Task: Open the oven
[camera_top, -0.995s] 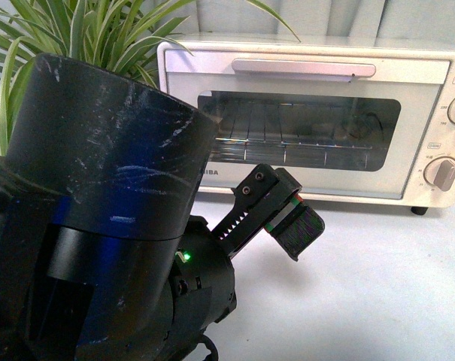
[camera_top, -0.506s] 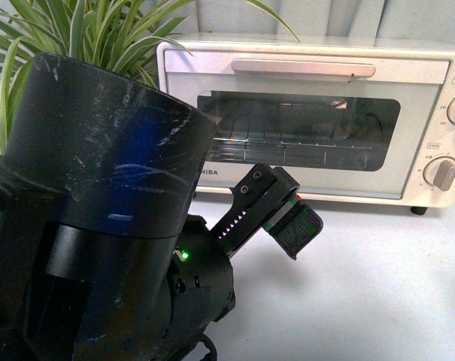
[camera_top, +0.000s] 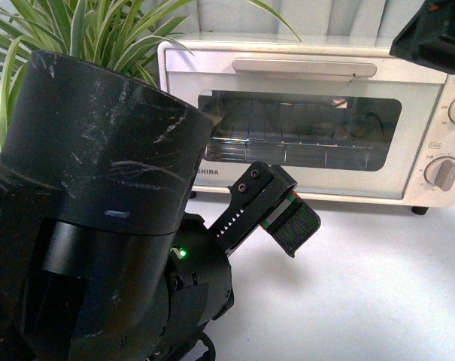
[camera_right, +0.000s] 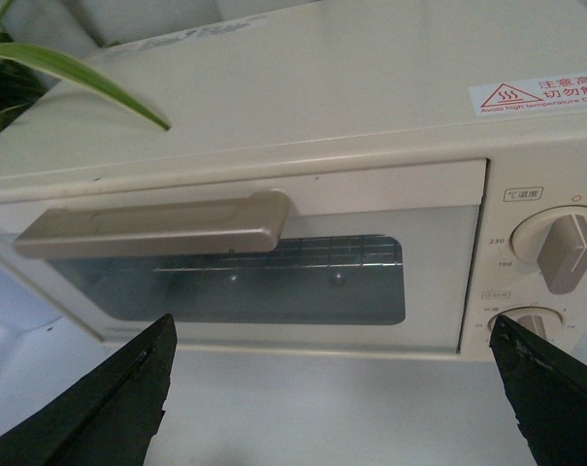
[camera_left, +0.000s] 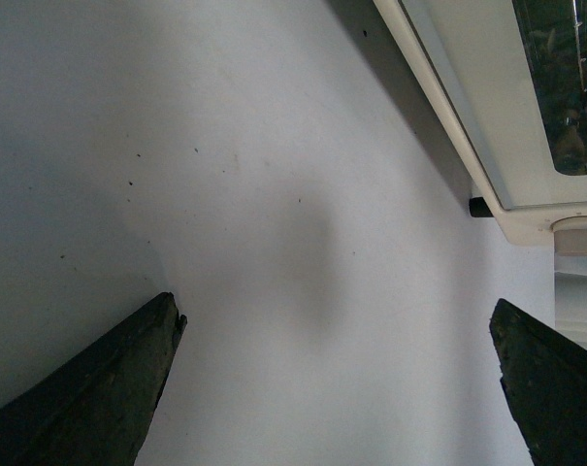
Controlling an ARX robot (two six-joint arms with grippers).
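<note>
The cream-white oven (camera_top: 317, 120) stands at the back of the white table, its glass door shut, the silver bar handle (camera_top: 304, 68) across the top and two knobs (camera_top: 442, 173) at the right. My left gripper (camera_top: 276, 203) is open low in front of the door's lower left, over bare table (camera_left: 274, 243). My right gripper (camera_right: 332, 388) is open, high in front of the oven; the handle (camera_right: 152, 228) and door window (camera_right: 244, 286) show ahead of it. A dark part of the right arm (camera_top: 434, 34) shows at the top right of the front view.
A spider plant (camera_top: 69, 30) stands left of the oven, one leaf (camera_right: 80, 73) reaching over its top. My left arm's black body (camera_top: 99, 210) fills the front view's left half. The oven's black foot (camera_left: 478, 207) rests on the table.
A dark part of the right arm has come into the front view's top right corner. The left gripper has shifted very slightly down and left.
</note>
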